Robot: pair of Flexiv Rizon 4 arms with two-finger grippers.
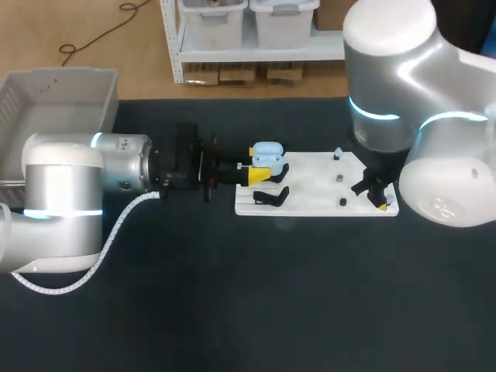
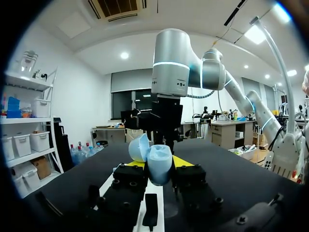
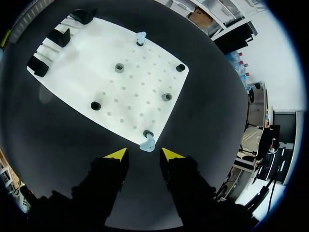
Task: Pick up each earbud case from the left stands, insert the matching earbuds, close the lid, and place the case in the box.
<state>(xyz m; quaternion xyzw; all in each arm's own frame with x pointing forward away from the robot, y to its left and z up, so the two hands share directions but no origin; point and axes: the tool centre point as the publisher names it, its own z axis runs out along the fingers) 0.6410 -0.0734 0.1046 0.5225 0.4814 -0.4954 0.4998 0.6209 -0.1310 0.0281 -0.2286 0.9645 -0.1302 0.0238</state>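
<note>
Left end effector (image 2: 159, 163) comes in level from the left, low over the tabletop (image 1: 232, 310). It pinches the light blue earbud case (image 1: 267, 157), a finger tight on each flank in the left wrist view. The case is held in the air above the left end of the white peg board (image 1: 310, 186), and its lid (image 2: 139, 147) is swung open to one side. The stands below it hold nothing. The grey box (image 1: 70, 85) sits well apart at the far left corner, behind the left arm.

Right end effector (image 3: 145, 154) hangs over the right edge of the board, pointing straight down. Its yellow tips are spread and hold nothing.

- Key relation: one light blue earbud (image 3: 146, 144) sits on a peg at that board edge. It is directly below and just ahead of the gap between the right tips, and touches neither.
- The earbud is too small for its long axis to be read.
- A second earbud (image 3: 140, 37) sits on a peg at the far side of the board, well apart from the right end effector.
- The right arm is by far the nearer to both earbuds. The left is taken up with the case.

Judgement: the next move is a short straight drop and a squeeze on the near earbud. After that the earbud has to be carried left across the board to the open case.
</note>
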